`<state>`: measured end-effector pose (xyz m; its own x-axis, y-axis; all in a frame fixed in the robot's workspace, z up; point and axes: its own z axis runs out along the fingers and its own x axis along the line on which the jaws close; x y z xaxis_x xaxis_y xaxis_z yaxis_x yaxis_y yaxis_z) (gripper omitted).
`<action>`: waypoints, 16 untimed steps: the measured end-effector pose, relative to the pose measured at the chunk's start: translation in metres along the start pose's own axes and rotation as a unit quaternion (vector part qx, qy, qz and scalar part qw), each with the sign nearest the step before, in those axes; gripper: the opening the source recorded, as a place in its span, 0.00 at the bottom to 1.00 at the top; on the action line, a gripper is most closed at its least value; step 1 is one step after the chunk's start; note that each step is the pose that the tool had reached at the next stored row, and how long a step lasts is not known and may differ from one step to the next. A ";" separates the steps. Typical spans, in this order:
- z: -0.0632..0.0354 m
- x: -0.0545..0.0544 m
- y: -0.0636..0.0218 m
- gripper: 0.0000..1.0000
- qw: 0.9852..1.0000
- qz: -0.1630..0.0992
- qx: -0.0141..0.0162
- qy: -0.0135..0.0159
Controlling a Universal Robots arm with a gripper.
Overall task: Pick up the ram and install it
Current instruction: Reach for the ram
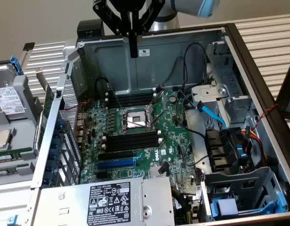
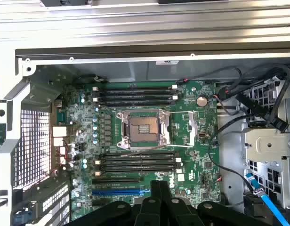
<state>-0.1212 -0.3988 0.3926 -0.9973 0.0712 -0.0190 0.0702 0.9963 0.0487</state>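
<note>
A robot arm's black claw [image 1: 133, 52] hangs above the far wall of an open grey metal computer case [image 1: 102, 61]. Its two slim fingers are pressed together with nothing between them, so the pick-up is not yet made. Below, the green motherboard [image 1: 173, 141] lies flat and uncovered, which leaves it reachable from overhead. The silver processor socket [image 1: 134, 118] sits at its centre, with banks of long black memory slots [image 1: 133, 141] on either side, every slot apparently empty. A blue expansion slot [image 1: 116, 164] runs just beyond the nearer bank. The ram [image 1: 46, 112] is judged to be one of the thin green-edged sticks set outside the case, in the grey holders at the exterior view's far left. It is well apart from the claw, though too small to identify for certain. A grey power supply with a white label [image 1: 109, 200] occupies the near corner.
</note>
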 end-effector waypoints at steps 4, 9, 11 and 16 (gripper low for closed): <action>0.0000 0.000 0.0000 0.11 1.000 0.000 0.000 0.000; 0.0000 0.000 0.0000 0.11 1.000 0.000 0.000 0.000; 0.0000 0.000 0.0000 0.11 1.000 0.000 0.000 0.000; -0.0001 0.003 -0.0011 0.11 1.000 0.000 0.000 0.000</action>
<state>-0.1248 -0.3996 0.3926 -0.9973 0.0713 -0.0189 0.0703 0.9963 0.0487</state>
